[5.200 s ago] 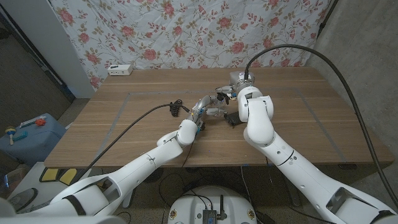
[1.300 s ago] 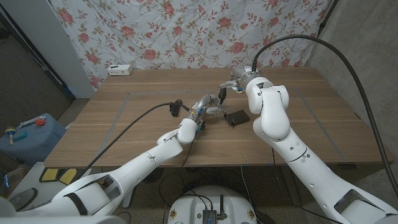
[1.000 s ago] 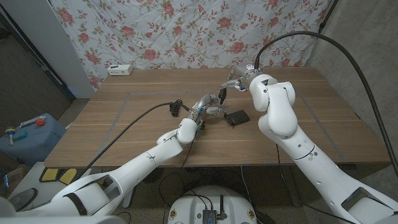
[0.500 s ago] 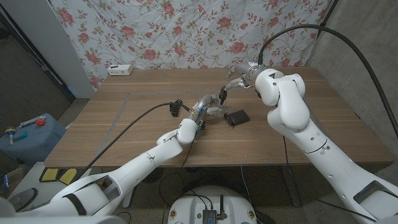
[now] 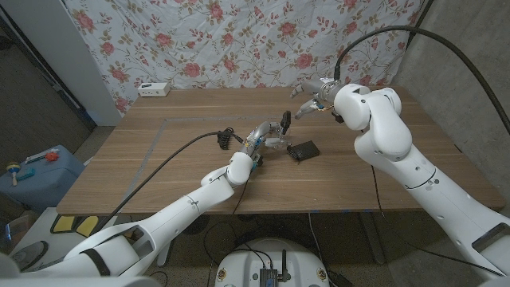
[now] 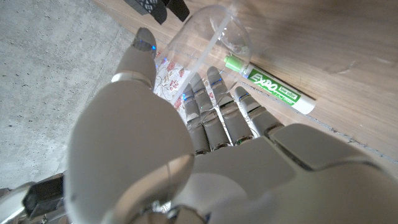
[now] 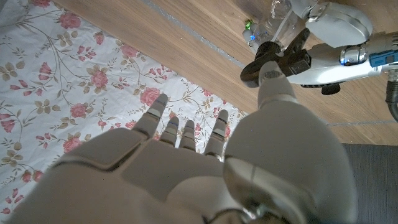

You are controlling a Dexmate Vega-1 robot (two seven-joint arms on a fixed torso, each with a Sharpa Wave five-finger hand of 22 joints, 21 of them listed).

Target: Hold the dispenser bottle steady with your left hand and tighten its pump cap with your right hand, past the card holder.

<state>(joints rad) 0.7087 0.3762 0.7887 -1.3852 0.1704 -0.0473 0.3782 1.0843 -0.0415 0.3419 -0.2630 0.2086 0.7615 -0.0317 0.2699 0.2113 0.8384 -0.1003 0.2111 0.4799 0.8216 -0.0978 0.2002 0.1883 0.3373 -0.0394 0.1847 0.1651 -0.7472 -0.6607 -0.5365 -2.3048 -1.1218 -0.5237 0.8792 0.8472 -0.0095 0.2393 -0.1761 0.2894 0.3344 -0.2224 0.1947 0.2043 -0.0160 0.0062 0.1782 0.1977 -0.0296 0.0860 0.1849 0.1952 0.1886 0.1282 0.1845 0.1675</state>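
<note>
Head view: my left hand (image 5: 271, 133) is wrapped around the clear dispenser bottle (image 5: 276, 139) mid-worktop (image 5: 159, 159), and the bottle looks upright with the black pump cap (image 5: 284, 119) sticking up above the fingers. My right hand (image 5: 312, 102) hangs above the worktop, off to the bottle's right and farther back, well apart from the cap. Right wrist view has its fingers (image 7: 186, 134) straight and spread, holding nothing, with the cap (image 7: 268, 64) out beyond the thumb side.

So the key relation: cap lies toward the robot's left and slightly nearer the robot from the right hand, bottle's long axis vertical. I judge the right hand is the only one free to reach it; the left is busy clamping the body. The black card holder (image 5: 303, 150) lies flat just right of the bottle, nearer the robot than the right hand, roughly under the approach line.

Left wrist view: fingers (image 6: 214, 106) curled against the clear bottle wall (image 6: 199, 37), green marker (image 6: 273, 92) lying on the worktop beside it.
</note>
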